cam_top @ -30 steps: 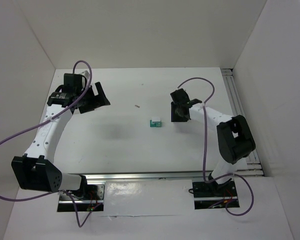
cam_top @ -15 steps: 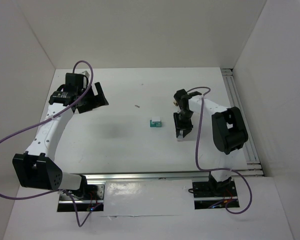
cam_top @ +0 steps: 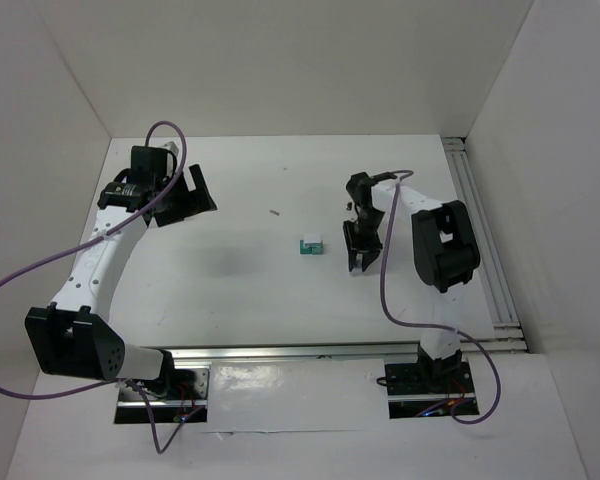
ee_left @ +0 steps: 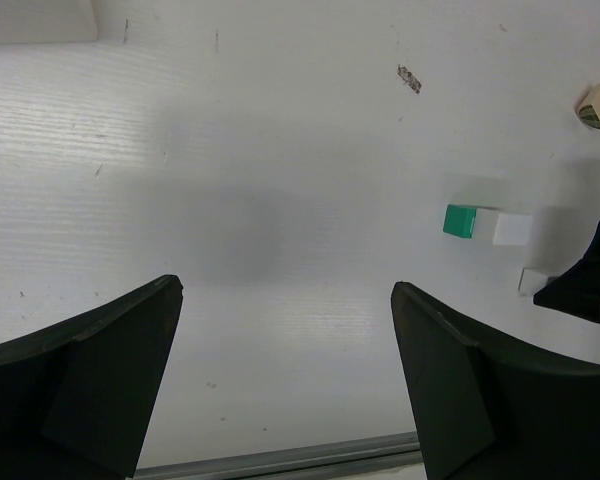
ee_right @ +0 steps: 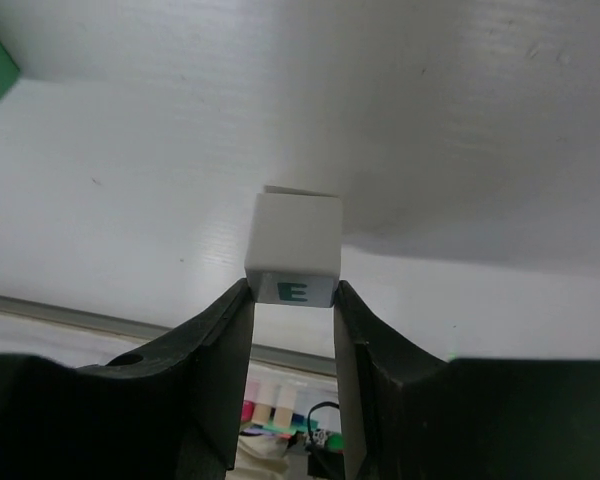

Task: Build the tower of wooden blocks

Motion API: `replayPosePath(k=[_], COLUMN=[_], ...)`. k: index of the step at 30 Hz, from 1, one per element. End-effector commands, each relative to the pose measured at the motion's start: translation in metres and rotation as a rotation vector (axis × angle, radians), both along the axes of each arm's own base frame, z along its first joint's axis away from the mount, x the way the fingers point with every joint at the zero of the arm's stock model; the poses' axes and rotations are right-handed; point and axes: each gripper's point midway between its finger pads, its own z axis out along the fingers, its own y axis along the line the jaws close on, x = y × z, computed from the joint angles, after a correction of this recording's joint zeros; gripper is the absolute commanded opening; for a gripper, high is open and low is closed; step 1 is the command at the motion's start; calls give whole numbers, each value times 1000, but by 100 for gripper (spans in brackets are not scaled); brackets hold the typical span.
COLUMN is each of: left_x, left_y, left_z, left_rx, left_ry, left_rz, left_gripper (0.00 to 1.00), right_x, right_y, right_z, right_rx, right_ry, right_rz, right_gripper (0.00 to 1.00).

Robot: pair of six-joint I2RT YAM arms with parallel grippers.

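A teal-green cube sits mid-table with a white cube touching its right side; both show in the left wrist view, teal and white. My right gripper is down at the table just right of them. In its wrist view the right gripper is shut on another white cube with a green letter E, which rests on the table. A tan block lies farther back. My left gripper is open and empty, raised at the far left.
A corner of a white tray shows at the top left of the left wrist view. A small dark speck lies on the table behind the cubes. White walls close in the table, with a rail along the right.
My right gripper has swung toward the near side and come down to the table beside the cube pair, its arm folding in. The left arm has barely moved.
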Motion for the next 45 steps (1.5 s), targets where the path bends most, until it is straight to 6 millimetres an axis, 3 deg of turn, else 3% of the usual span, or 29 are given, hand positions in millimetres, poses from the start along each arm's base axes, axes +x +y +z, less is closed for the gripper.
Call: replayPosePath(k=[1,2,5,6,7,11,12,15,16,19,20,24,30,39,43,45], left_x=[6,6,8,8,7,7,7,7,7,6,6,7,5,5,5,6], left_y=[0,0,-3,-4,-7,-7,-7,-11,-11,-14,-13,-17,-16,-16,-16,-16], left_z=[8,8,6,6,6,6,6,6,6,6,6,9,8,8,8,5], left_rx=[12,12,-1,-7,-8,-8,-8,-8,-8,-8,0,7,14,14,14,15], left_ry=[-34,-34,-30,-30,-30,-30,-30,-30,-30,-30,-30,-40,-32,-32,-32,-23], left_rz=[-13,-13,-13,-19,-28,-28,-28,-37,-37,-48,-41,-52,-46,-46,-46,-46], left_gripper=[99,99,99,99,99,99,99,99,99,99,99,99,99,99,99,99], right_x=[27,26,32,36,29,37,41,42,32,42,37,47,45,49,49,55], right_y=[-2,0,4,6,6,0,1,12,12,21,21,22,18,19,17,20], right_z=[-1,-1,2,9,5,9,22,22,26,42,36,38,14,7,9,21], right_rx=[-20,-29,-30,-37,-48,-128,-119,-70,-44,7,4,-9,-62,-80,-92,-79], right_ry=[-81,-85,-140,-175,-170,-326,-398,-549,-589,-734,-741,-822,-789,-778,-775,-798], right_rz=[24,37,27,21,12,-41,-53,-62,-68,-98,-103,-134,-153,-151,-161,-159], right_gripper=[32,42,52,69,72,75,80,91,91,91,91,86,73,57,40,31])
